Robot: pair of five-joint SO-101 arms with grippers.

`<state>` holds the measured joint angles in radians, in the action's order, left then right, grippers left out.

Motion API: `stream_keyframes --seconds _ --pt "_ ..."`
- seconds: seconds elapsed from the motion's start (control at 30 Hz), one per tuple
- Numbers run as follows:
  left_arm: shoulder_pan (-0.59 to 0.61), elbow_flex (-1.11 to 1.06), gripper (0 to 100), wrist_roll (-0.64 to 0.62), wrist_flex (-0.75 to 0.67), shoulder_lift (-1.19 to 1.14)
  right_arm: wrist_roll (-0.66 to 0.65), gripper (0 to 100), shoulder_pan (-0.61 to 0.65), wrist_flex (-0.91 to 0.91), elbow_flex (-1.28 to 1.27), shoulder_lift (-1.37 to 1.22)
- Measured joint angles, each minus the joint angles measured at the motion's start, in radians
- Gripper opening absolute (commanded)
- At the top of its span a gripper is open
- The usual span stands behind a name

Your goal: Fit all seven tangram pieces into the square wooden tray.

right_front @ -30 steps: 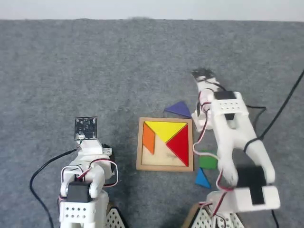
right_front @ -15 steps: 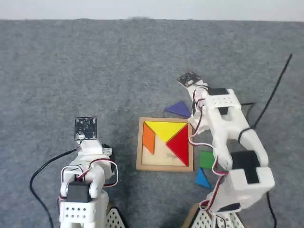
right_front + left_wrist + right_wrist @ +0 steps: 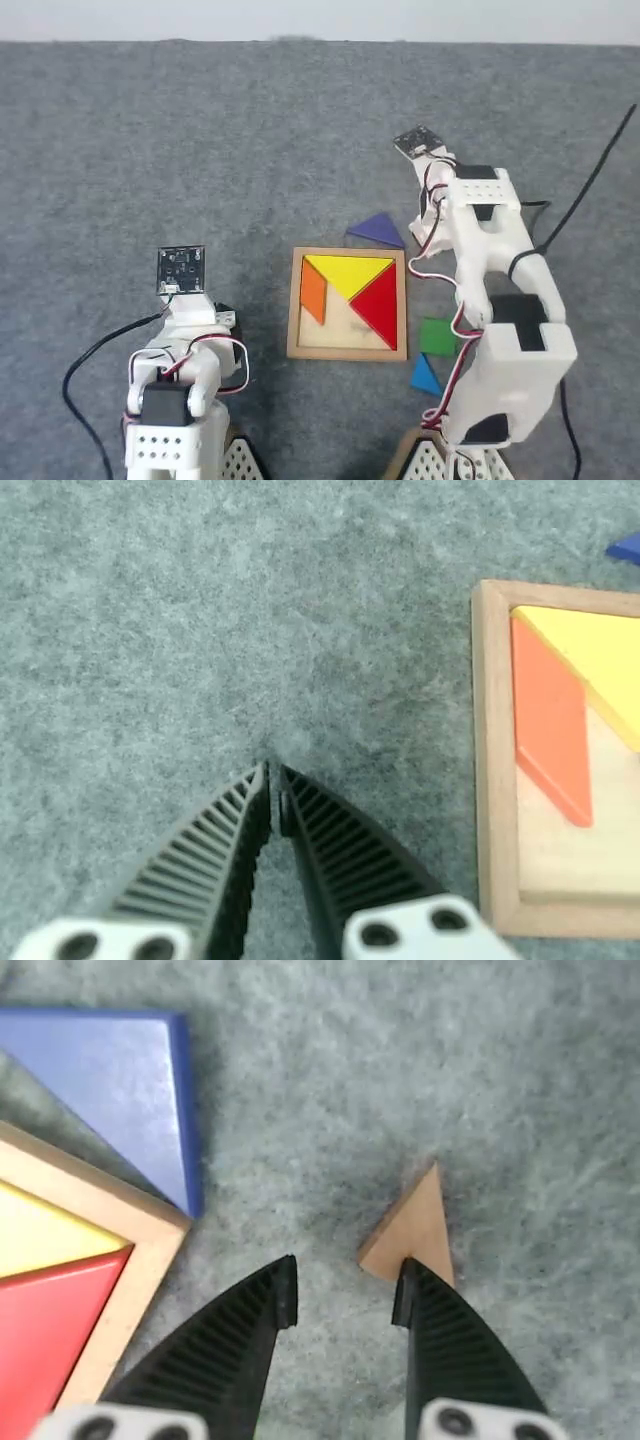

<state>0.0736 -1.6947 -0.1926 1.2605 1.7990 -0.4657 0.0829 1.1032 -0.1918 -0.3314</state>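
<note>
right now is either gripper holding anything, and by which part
Nothing is held. The right gripper is open, a small tan triangle lying loose beside one finger; the left gripper is shut on nothing.

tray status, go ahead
Left gripper jaws shut, empty. Right gripper jaws open at tan triangle. Tray holds three pieces.

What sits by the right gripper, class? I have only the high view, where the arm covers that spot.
Observer: A small plain-wood triangle lies on the grey mat, right by one fingertip of the right gripper.
Operator: Is that gripper open?
Observer: Yes, open, with nothing clamped.
Operator: And the left gripper?
Observer: The left gripper is shut and empty, its tips over the mat beside the wooden tray.
</note>
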Motion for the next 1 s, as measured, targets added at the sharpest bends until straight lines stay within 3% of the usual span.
stream_keyframes --seconds 0.4,1.0 --pt "0.0 0.0 1 0.0 0.0 0.0 -0.002 18.8 -0.005 0.025 0.002 0.068" --pt "0.0 0.0 1 0.0 0.0 0.0 -0.026 15.2 -0.025 0.083 0.195 -0.135"
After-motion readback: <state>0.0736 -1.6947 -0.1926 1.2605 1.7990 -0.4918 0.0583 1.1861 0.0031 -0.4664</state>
